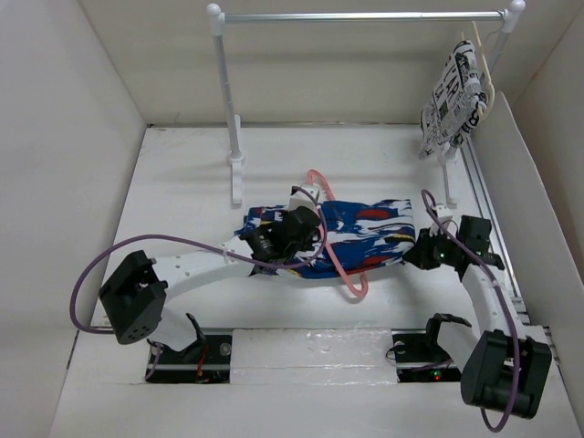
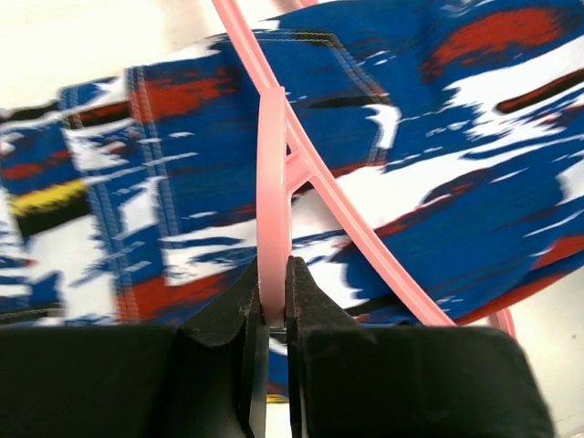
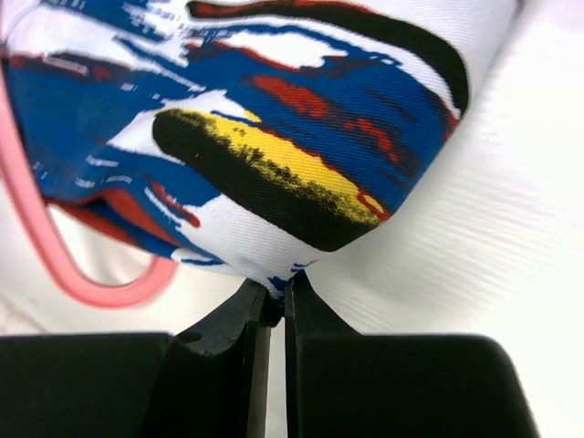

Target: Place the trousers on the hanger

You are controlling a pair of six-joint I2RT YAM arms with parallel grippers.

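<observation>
The white surface (image 1: 182, 210) carries everything, with a clothes rail (image 1: 365, 16) standing along its far side. The trousers (image 1: 374, 233) lie in a folded bundle at the middle of the surface, between the two arms and well short of the rail. A white printed garment (image 1: 452, 96) hangs at the rail's far right end. The hanger (image 1: 358, 290) lies slantwise across the trousers, one end poking out past their far edge and a rounded corner showing at their near edge. Whether any cloth already passes through its frame cannot be told.

The left hand (image 2: 274, 301) sits over the left part of the bundle, its jaws pressed tight on a flat pink piece of the hanger. The right hand (image 3: 276, 297) is at the right end of the trousers, jaws nearly together and pinching a fold of cloth at the edge.

The step in hand appears to be draping: one hand steadies the hanger while the other takes the cloth. The next move probably calls for lifting that right end and carrying it over or through the hanger's bar while the left hand keeps the frame from twisting. The thin pinch could slip.
</observation>
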